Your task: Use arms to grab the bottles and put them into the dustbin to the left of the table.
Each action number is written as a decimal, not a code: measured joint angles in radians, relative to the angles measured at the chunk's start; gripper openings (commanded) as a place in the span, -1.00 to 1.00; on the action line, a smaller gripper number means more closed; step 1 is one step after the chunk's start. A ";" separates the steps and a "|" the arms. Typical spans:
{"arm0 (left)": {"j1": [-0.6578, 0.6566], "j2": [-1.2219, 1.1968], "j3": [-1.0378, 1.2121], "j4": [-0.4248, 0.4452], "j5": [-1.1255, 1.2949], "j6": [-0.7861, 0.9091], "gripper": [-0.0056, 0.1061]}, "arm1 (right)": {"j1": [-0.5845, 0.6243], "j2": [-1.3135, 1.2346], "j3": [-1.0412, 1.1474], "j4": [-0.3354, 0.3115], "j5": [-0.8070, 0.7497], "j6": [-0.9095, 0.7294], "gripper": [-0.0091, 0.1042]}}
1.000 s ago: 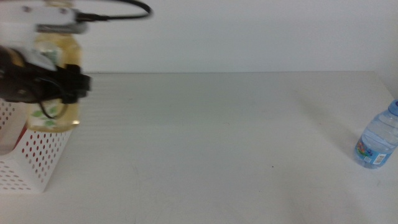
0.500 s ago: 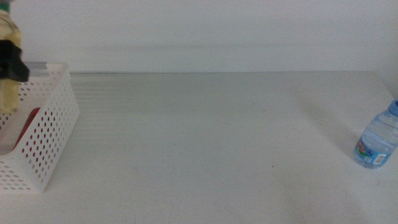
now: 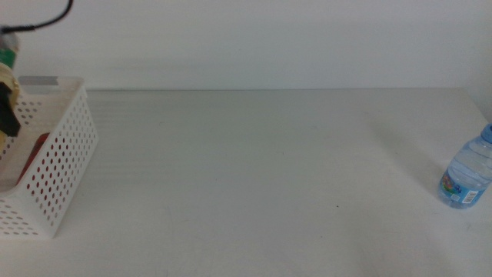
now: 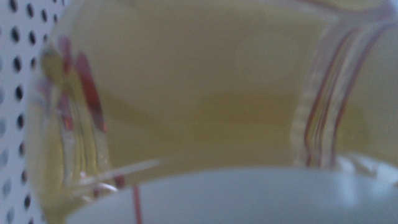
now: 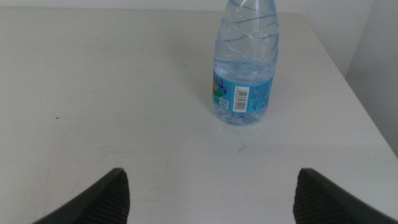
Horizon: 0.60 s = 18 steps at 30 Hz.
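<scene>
The white perforated dustbin (image 3: 61, 158) stands at the table's (image 3: 254, 169) left end. Something red (image 3: 36, 151), likely the can, shows through its holes. At the picture's left edge my left gripper (image 3: 6, 117) hangs over the dustbin, shut on the pale-yellow bottle (image 3: 8, 77). That bottle (image 4: 199, 93) fills the left wrist view, with the dustbin's holed wall (image 4: 12, 93) beside it. The clear water bottle (image 3: 465, 177) stands upright at the table's right edge. In the right wrist view it (image 5: 245, 81) stands ahead of my open right gripper (image 5: 211, 199), well apart from it.
The table's far edge meets a plain white wall (image 3: 269, 38). A black cable (image 3: 46, 19) hangs above the dustbin. In the right wrist view the table's right edge (image 5: 354, 93) runs close past the water bottle.
My left gripper has carried the yellow bottle leftward, from in front of the dustbin's far corner to over the bin, almost out of the middle view. The water bottle has not moved.
</scene>
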 measured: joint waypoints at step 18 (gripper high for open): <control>-0.002 0.169 -0.013 0.100 -0.050 0.039 -0.99 | 0.000 0.000 0.000 0.000 0.000 0.000 0.47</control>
